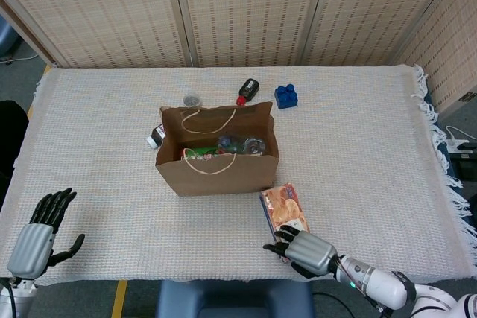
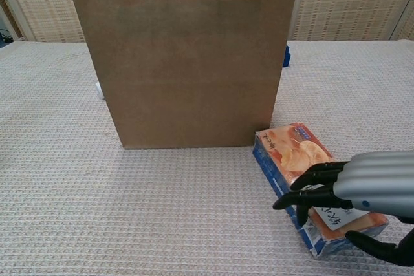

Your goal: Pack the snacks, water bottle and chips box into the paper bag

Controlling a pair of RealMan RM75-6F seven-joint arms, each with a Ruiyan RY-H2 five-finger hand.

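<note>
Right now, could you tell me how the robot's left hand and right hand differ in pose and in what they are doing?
The right hand rests on the near end of the chips box, its fingers curled over the top; the left hand touches nothing. The left hand's fingers are spread and point away from the robot; the right hand's point leftward. Both sit at the table's near edge, short of the paper bag.
</note>
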